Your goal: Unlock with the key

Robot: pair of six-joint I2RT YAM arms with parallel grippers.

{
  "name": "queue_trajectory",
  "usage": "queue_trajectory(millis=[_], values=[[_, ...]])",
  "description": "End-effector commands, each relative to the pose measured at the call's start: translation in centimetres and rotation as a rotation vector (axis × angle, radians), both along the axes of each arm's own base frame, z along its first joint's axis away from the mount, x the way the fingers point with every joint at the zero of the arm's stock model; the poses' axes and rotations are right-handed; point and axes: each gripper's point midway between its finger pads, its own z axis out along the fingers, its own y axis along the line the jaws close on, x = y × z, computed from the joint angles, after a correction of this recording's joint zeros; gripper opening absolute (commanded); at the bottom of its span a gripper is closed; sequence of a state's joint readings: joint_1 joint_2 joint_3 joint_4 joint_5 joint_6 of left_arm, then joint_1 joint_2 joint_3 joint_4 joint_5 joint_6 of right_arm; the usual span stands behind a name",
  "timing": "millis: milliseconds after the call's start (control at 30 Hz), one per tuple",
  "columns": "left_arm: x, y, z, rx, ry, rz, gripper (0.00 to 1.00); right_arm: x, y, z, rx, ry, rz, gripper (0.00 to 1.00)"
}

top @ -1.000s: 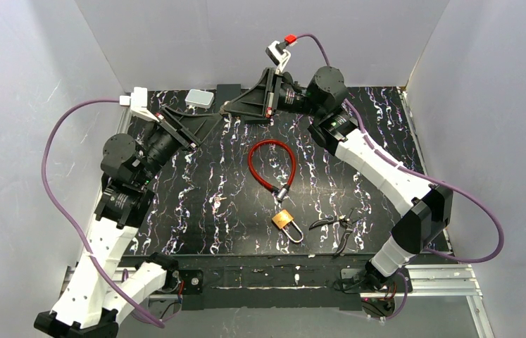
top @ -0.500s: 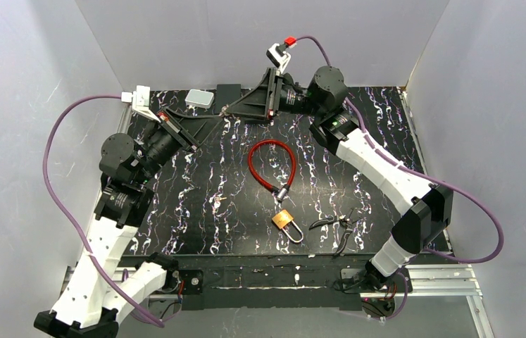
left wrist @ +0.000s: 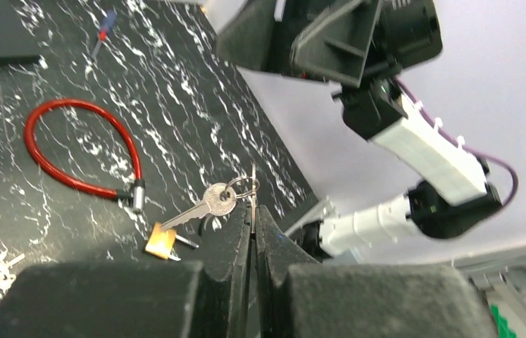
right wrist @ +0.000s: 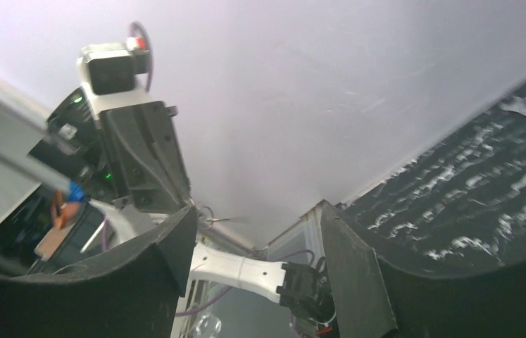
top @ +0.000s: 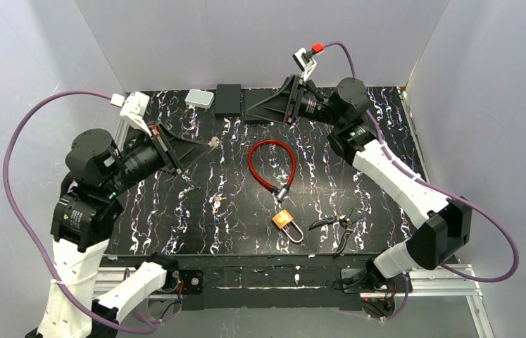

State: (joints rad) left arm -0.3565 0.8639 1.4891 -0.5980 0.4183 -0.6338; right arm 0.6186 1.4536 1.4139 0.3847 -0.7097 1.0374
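Observation:
My left gripper is shut on the edge of a silver key, held above the table's back left. A second key dangles from its ring. From above, the keys show at the fingertips. The brass padlock lies near the front centre, its shackle toward the front edge; the left wrist view shows it below the keys. My right gripper hovers open and empty at the back centre, apart from the keys, its fingers spread wide.
A red cable lock lies coiled mid-table. Pliers rest at the front right. A black box and a small grey block sit at the back. Tiny keys lie left of the padlock. A screwdriver lies far back.
The right gripper opened, let go of the keys and pulled back to the right. The left gripper shut on the key and drew it nearer.

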Motion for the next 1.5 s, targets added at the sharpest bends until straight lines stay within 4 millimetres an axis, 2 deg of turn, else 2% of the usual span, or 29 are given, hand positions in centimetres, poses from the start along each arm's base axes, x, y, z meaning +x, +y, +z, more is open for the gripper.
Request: queue_trajectory(millis=[0,133,267,433,567,767,1100,1367,1467], values=[[-2.9,-1.0,-2.0,0.094,0.123,-0.171,0.00,-3.4,0.2,4.2,0.158,-0.147,0.201,0.72],[-3.0,-1.5,-2.0,0.095,0.140,-0.214,0.00,-5.5,1.8,4.5,0.164,-0.146,0.344,0.67],[-2.3,-1.9,-1.7,0.072,0.152,-0.209,0.00,-7.2,3.3,4.1,0.147,-0.140,0.411,0.55],[-1.8,-2.4,-0.5,0.030,0.131,-0.212,0.00,-7.4,3.4,3.5,0.114,-0.132,0.414,0.51],[-1.5,-2.5,-0.2,0.019,0.120,-0.213,0.00,-7.7,3.4,2.8,0.086,-0.115,0.428,0.45],[-1.1,-2.4,0.2,0.017,0.100,-0.194,0.00,-7.5,3.6,2.0,0.053,-0.103,0.422,0.40],[-1.0,-1.7,-0.5,0.023,0.101,-0.139,0.00,-7.9,3.3,1.9,0.050,-0.105,0.436,0.43],[-0.7,-1.6,-0.4,-0.001,0.095,-0.116,0.00,-8.5,3.0,2.4,0.062,-0.112,0.461,0.41],[-0.5,-1.7,-0.5,-0.006,0.096,-0.115,0.00,-8.5,3.0,2.6,0.066,-0.114,0.464,0.47]])
